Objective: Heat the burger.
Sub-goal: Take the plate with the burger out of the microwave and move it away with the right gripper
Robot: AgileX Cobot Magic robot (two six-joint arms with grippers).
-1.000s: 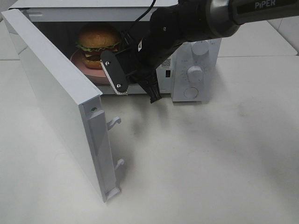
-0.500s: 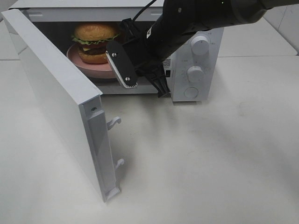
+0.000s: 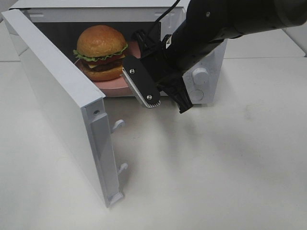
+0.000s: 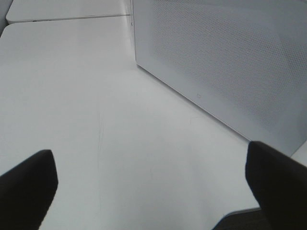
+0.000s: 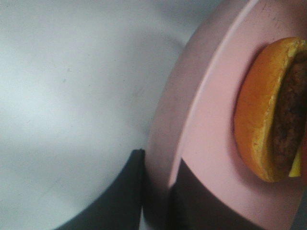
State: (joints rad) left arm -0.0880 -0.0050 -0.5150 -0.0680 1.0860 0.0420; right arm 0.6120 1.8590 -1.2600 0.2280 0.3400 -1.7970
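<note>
A white box-shaped microwave oven (image 3: 201,76) stands on the pale white tabletop (image 3: 216,167) with its flat white door (image 3: 57,100) swung wide open toward the camera, two small latch hooks (image 3: 117,125) showing on its free edge. Inside the oven's cavity sits the burger (image 3: 100,52), with a glossy golden-brown bun, green lettuce frill, red tomato and dark patty, resting on a round pink plate (image 3: 112,87). The black right arm reaches in from the right of the high view, and the right gripper (image 5: 156,191) is pinching the plate's rim, one dark finger (image 5: 122,191) on each side of the pink edge in the right wrist view, where the burger's lower bun (image 5: 256,110) lies on the plate a little inward from the grasp. The left gripper (image 4: 153,187) hovers over bare tabletop beside the outer face of the oven's open door, its two dark fingertips (image 4: 29,187) spread far apart with nothing between them.
</note>
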